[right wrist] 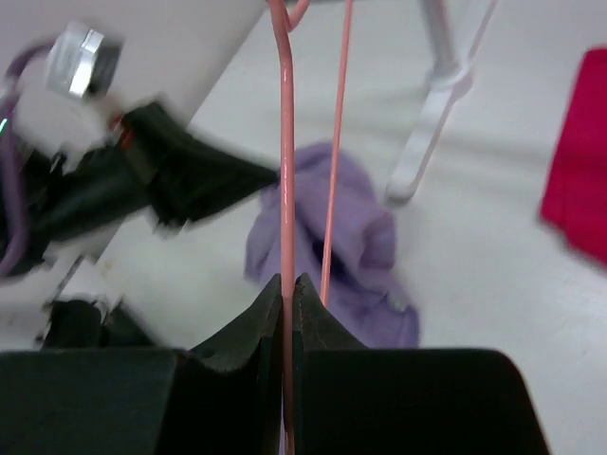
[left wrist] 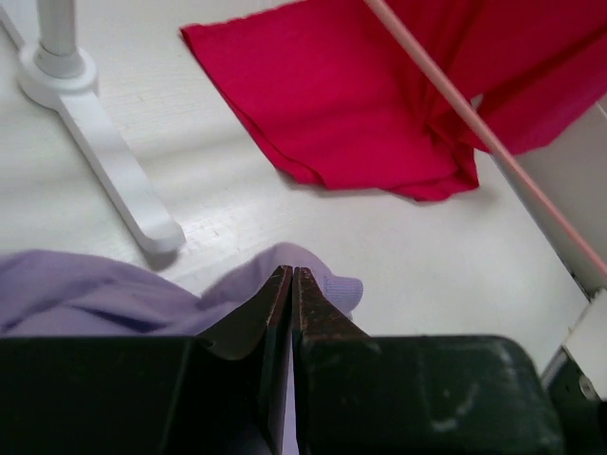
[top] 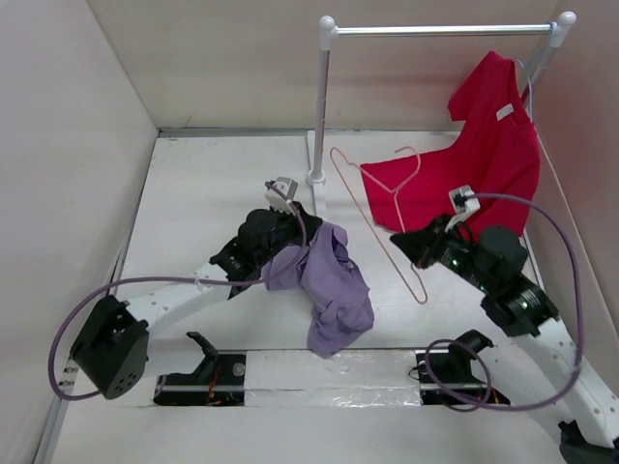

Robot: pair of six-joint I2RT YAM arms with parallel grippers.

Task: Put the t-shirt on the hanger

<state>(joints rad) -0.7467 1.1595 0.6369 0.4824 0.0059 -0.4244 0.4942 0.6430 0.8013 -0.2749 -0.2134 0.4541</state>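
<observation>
Top external view: the left gripper (top: 302, 237) is out over the middle of the table (top: 193, 193) with the lavender t-shirt (top: 334, 285) bunched at its tip, the cloth trailing in a crumpled heap toward the near edge. To its right, the right gripper (top: 399, 245) sits right on a sloping shoulder of the pink wire hanger (top: 363, 200), whose hook points toward the white rail stand (top: 327, 97). A red t-shirt (top: 484, 155) is draped from that rail, its hem spilling onto the table.

On the left wrist camera, the black fingers are clenched tight with a fold of the lavender t-shirt (left wrist: 95, 294) pinched between them — no gap at the tips of the left gripper (left wrist: 292, 275). Beyond lie the stand's white foot (left wrist: 95, 142), the red t-shirt (left wrist: 379, 104) and one pink bar of the hanger (left wrist: 474, 123) crossing above it.

On the right wrist camera, the right gripper (right wrist: 287, 282) is clamped on the hanger (right wrist: 285, 171) — the wire runs straight up out of the closed jaws. Behind it, the t-shirt (right wrist: 360, 237) is crossed by the hanger's wires, with the left arm (right wrist: 142, 180) a blur on the left.
</observation>
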